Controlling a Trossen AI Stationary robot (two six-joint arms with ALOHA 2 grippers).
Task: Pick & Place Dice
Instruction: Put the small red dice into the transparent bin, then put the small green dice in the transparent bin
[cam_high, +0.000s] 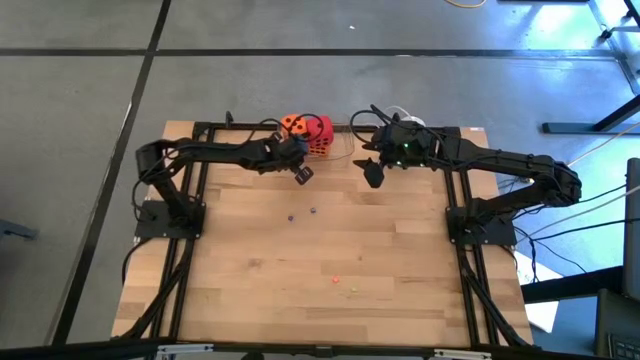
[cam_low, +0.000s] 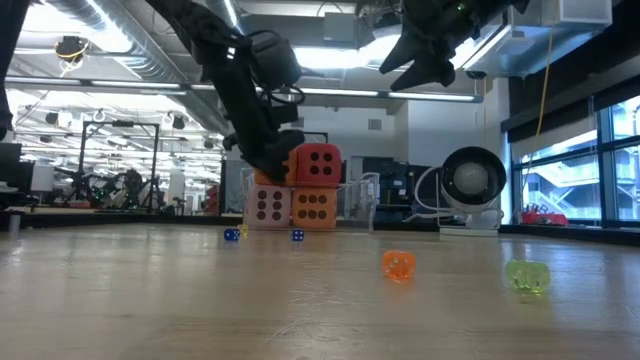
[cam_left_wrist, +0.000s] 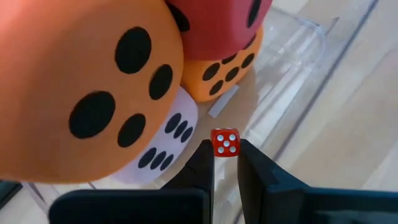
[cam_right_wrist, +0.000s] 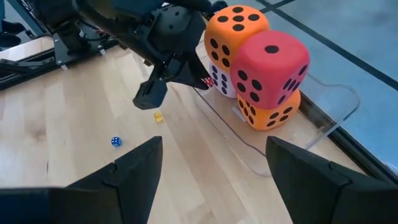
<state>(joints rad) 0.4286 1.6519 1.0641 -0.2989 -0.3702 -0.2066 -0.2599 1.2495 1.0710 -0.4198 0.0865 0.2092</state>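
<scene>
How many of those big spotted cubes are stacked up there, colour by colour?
Orange dice: 2
Red die: 1
Pale pink die: 1
Total: 4

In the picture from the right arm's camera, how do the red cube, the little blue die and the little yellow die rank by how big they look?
1. Red cube, by far the largest.
2. Blue die and yellow die: both tiny and about alike, so I won't rank them.

The near orange die (cam_left_wrist: 74, 81) is cut off by the left wrist picture's edge and hides most of the pale pink die (cam_left_wrist: 163, 140) beneath it. Beside the near orange die, the red die (cam_left_wrist: 217, 25) is cropped too.
</scene>
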